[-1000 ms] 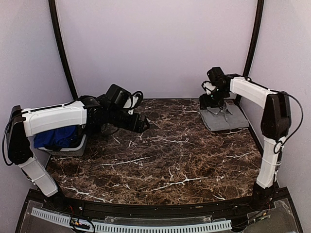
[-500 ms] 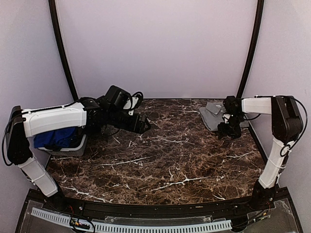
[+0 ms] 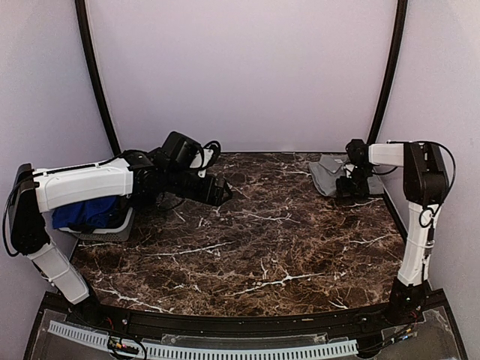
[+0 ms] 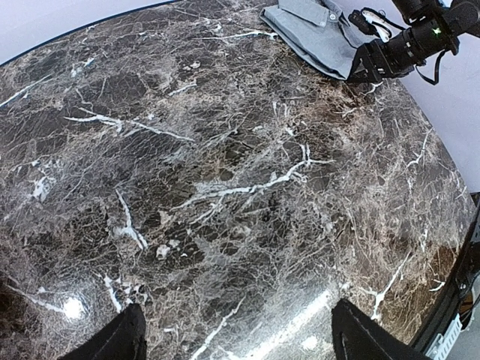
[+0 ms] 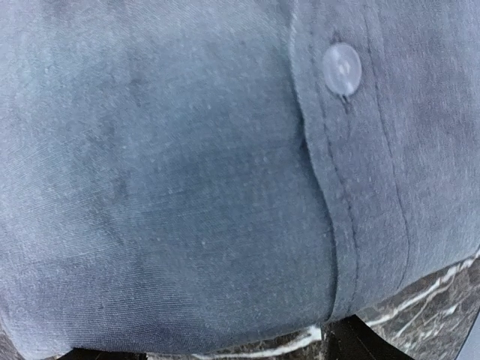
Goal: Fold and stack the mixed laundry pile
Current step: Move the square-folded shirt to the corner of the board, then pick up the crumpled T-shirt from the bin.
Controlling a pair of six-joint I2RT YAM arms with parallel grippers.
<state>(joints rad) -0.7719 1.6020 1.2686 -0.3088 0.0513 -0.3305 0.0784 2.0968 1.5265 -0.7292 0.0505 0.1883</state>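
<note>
Left fingers (image 4: 116, 343): spread wide, with only marble showing in the gap between the tips. They are held above the surface, well apart from the grey shirt (image 3: 328, 175) and to its left.
Right fingers (image 5: 351, 343): parted, with both dark tips low in the wrist view. They are down at the grey shirt's near edge, and its hem is just ahead of them (the cloth fills nearly the whole view).
Grey shirt: folded flat at the far right corner of the surface, with a pale button (image 5: 342, 69) on its stitched placket.
Royal-blue garment (image 3: 84, 212): bunched in a small grey basket (image 3: 116, 229), well apart from the grey shirt, on the opposite side of the surface. The left arm partly hides it.
Surface (image 3: 262, 247): dark brown marble with white veins.
</note>
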